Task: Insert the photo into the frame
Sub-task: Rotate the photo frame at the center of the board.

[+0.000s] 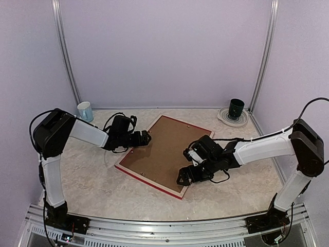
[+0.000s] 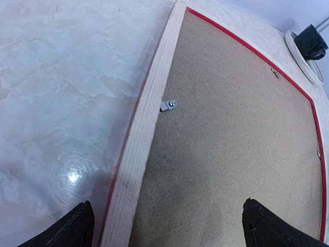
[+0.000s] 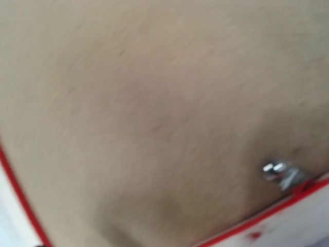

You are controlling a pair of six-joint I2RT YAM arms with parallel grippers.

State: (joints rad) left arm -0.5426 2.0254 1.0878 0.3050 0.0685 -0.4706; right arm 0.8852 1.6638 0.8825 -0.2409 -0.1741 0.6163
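Left gripper (image 1: 145, 138): jaws spread wide, nothing held. In the wrist view one of my fingers (image 2: 77, 229) hangs over the table (image 1: 92, 180) and the other over the backing board (image 2: 231, 154), so the frame's left rail runs between them. Whether I am touching it, I cannot tell.

Right gripper (image 1: 195, 175): jaws also apart, empty, low over the near right part of the board. Its wrist view is blurred and shows brown board, a metal clip (image 3: 280, 174) and a red edge.

The frame (image 2: 139, 154) lies flat and face down mid-table, turned at an angle, pale wood back up, red along its edges. The board sits inside the rails. Another clip (image 2: 168, 105) is on the left rail.

Far left: pale mug (image 1: 85, 110). Far right: dark cup (image 1: 236, 108) on a plate (image 1: 226, 119).
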